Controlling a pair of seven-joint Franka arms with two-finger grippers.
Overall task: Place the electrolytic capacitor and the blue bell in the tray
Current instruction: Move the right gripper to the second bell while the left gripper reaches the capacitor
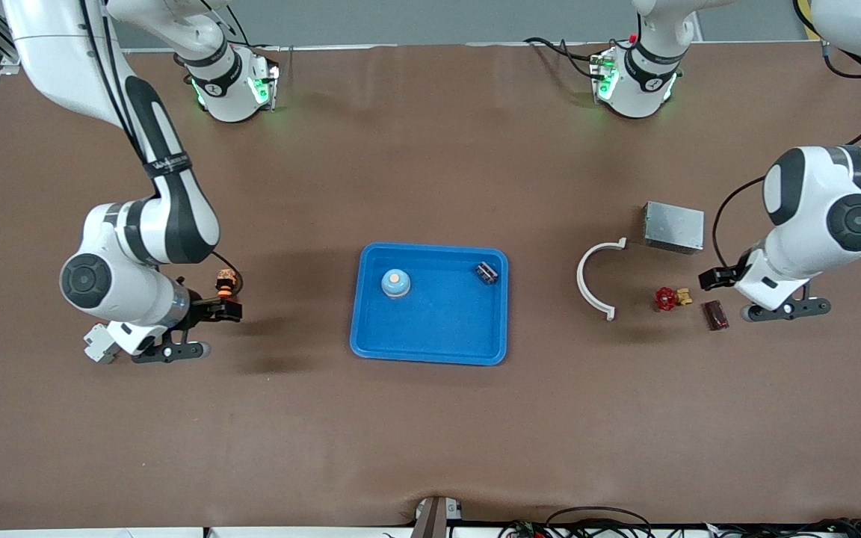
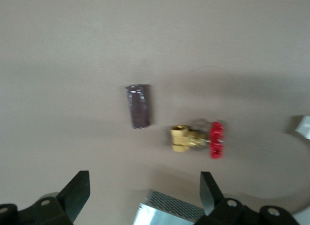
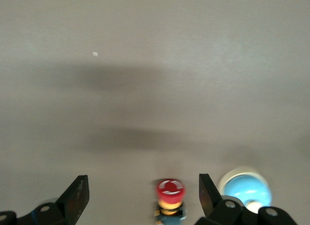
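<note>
Capacitor point(image 1: 486, 272) and blue bell point(image 1: 395, 283) already sit in the tray point(image 1: 430, 351). Both spread, empty: left gripper point(image 1: 722, 278) over desk point(image 1: 430, 433) clutter, right gripper point(image 1: 223, 310) risks clipping a button point(image 1: 226, 282) beneath.

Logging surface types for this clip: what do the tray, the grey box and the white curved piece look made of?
Tray: likely plastic, bright uniform blue, smooth with rounded moulded corners. Grey box: looks like metal, dull speckled silver faces. White curved piece: probably plastic, matte white half-ring with small end tabs; no finer detail shows.
</note>
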